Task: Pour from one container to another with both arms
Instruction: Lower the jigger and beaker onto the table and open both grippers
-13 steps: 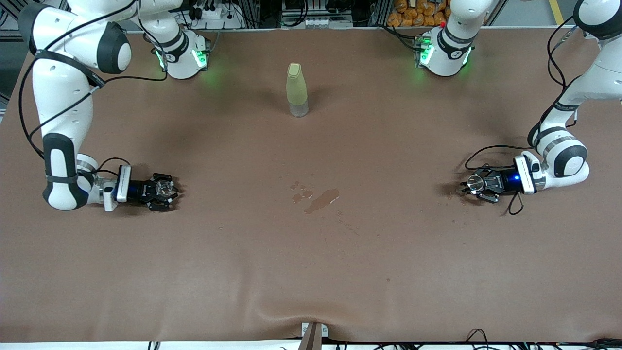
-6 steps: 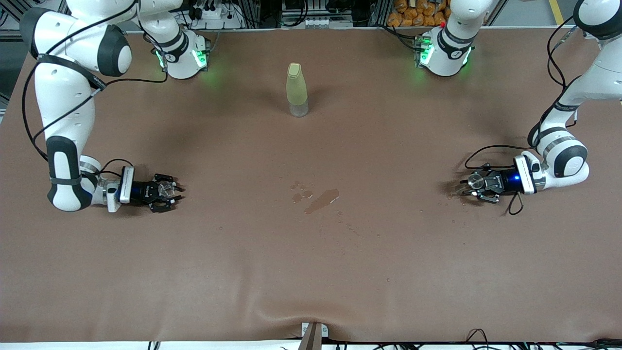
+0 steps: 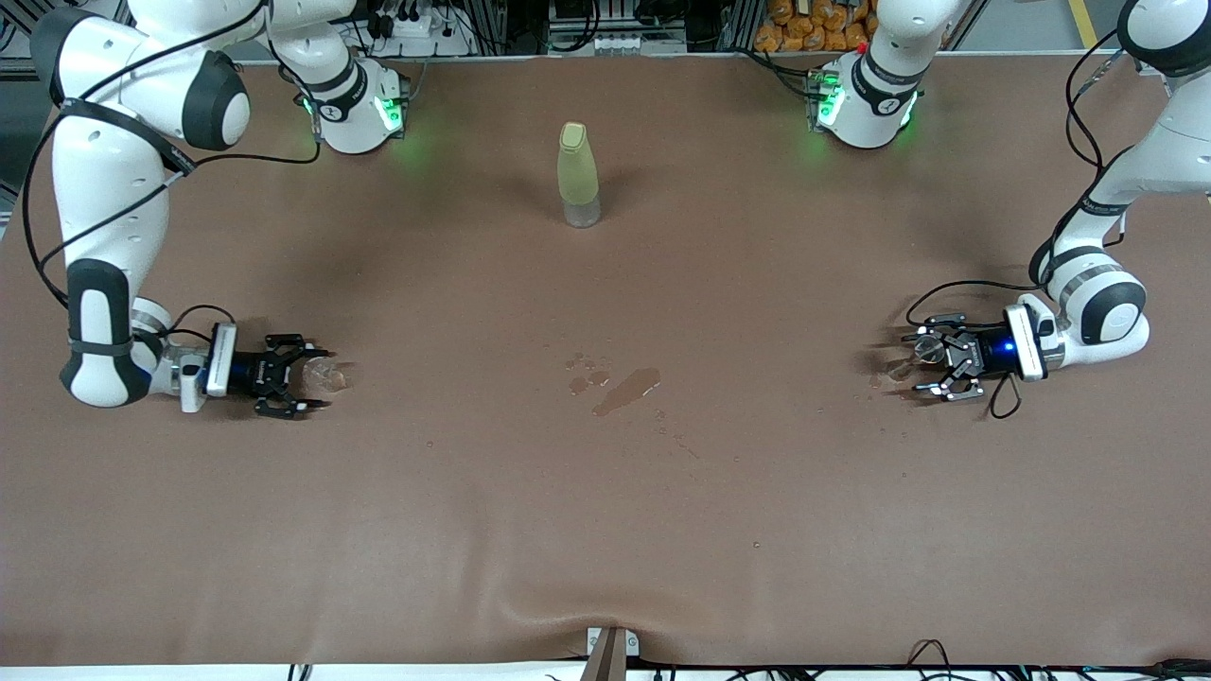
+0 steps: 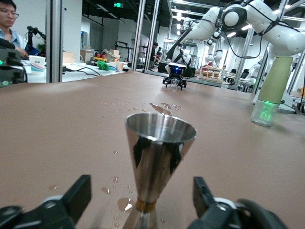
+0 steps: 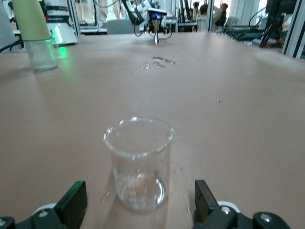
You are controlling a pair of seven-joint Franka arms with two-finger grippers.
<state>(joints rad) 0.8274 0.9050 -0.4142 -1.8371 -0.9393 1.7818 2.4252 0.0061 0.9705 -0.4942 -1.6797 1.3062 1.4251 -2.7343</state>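
Left gripper (image 3: 932, 371) spread wide, shiny hourglass metal cup (image 4: 157, 167) upright between its fingers, untouched; right gripper (image 3: 301, 375) released too, clear glass cup (image 5: 139, 162) standing free on the smooth brown table (image 3: 605, 492).

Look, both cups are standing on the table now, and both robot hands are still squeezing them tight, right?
Not quite. Both cups do stand on the table, but neither is squeezed. In the left wrist view the metal cup stands free between the left gripper's open fingers. In the right wrist view the glass cup stands free between the right gripper's open fingers.
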